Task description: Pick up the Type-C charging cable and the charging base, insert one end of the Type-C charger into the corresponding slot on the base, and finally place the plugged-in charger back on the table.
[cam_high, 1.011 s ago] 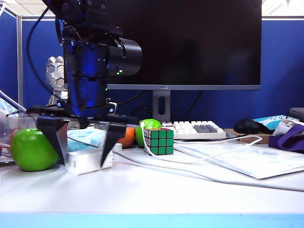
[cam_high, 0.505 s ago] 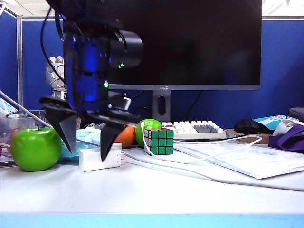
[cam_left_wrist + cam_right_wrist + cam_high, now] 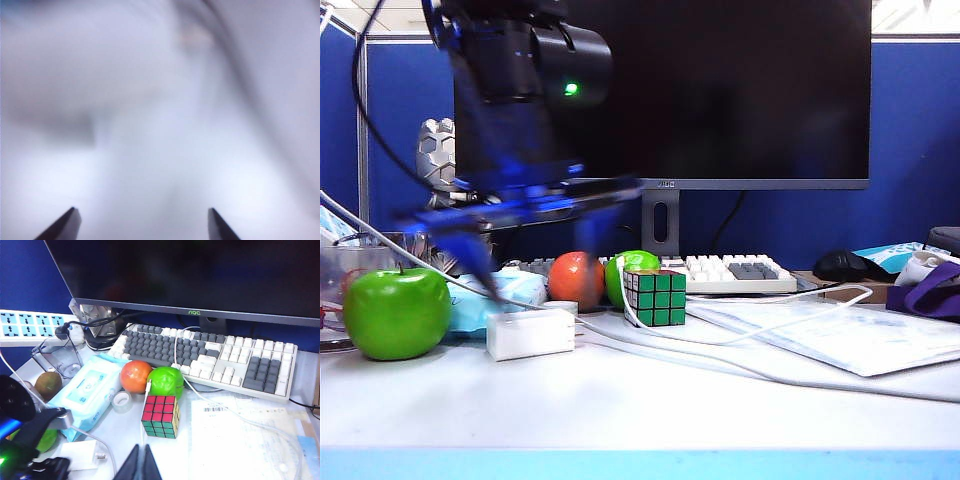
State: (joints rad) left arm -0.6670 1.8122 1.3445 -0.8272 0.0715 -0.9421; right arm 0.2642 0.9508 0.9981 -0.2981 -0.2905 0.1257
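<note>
The exterior cam sits low, right at the worktop (image 3: 650, 410) front edge, looking straight back at the monitor (image 3: 710, 90). The left wrist cam is pointed at something white from so close it's all blur, just two dark fingers (image 3: 65, 227) poking in. The right wrist cam looks down from higher up, toward the monitor. It shares the Rubik's cube (image 3: 161, 416), keyboard (image 3: 210, 357) and charging base (image 3: 82, 455) with the exterior one.

The white table (image 3: 650, 410) has a light blue front edge. On it lie a small white charging base (image 3: 530, 333), a green apple (image 3: 396, 312), a Rubik's cube (image 3: 654, 297), a keyboard (image 3: 730, 272), some papers (image 3: 840, 335) and white cables (image 3: 760, 372).
</note>
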